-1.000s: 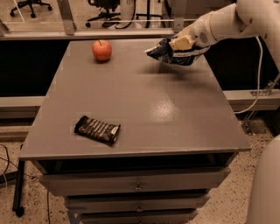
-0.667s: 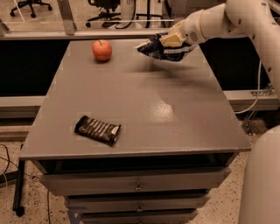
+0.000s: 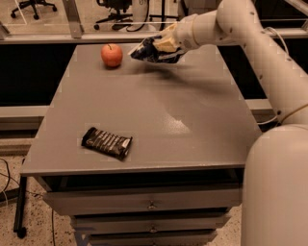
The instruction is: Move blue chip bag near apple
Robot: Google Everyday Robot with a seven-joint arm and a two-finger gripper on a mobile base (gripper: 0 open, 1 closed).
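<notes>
Gripper pinching blue chip bag over grey table near apple; office chairs seemingly behind.

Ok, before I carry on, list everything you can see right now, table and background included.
apple: one, red-orange, far left of the table top, standing free.
blue chip bag: one, dark blue with pale ends, held close to the apple's picture-right side, not touching it.
wrapped bar: one, black and white, lying flat near the front left edge.
table: one, grey, centre of view.
drawers: stacked, grey, under the table top.
office chairs: two partly seen, dark, on the floor behind.
gripper: one, tan, shut on the bag over the table's far edge.
arm: one, white, reaching in from picture right.
</notes>
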